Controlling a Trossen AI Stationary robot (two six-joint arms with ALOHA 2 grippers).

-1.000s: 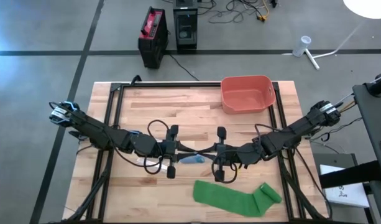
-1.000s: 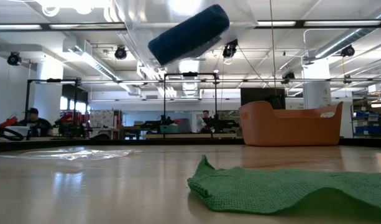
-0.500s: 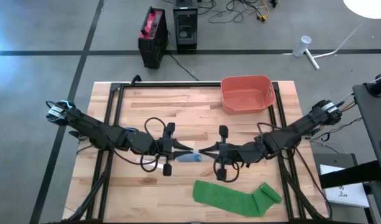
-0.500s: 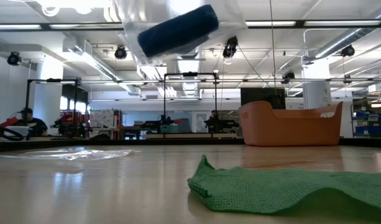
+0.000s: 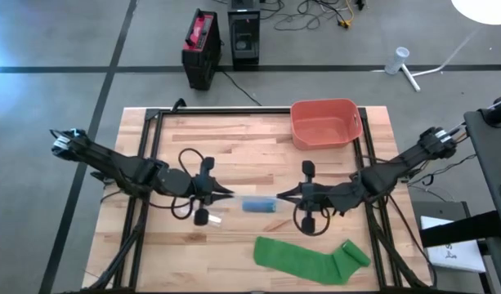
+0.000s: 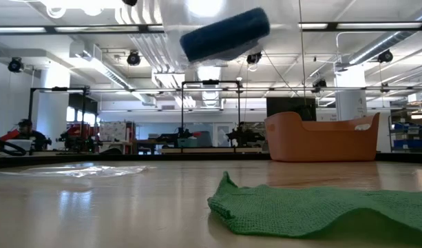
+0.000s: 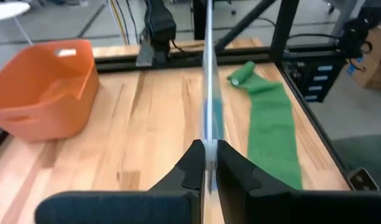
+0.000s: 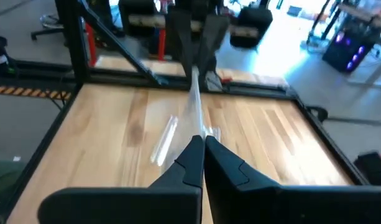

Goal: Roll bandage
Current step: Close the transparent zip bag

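Jaws of both grippers clamped on clear bag; no legible writing.

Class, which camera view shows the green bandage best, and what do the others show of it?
The high view: the whole green bandage lies there, one end rolled. The low view shows only its near edge; the left wrist view shows it partly; the right wrist view shows none.

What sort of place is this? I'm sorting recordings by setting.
Probably a robotics lab or workshop: a wooden table on a black metal frame, a concrete floor with loose cables, and equipment benches under open-ceiling strip lights.
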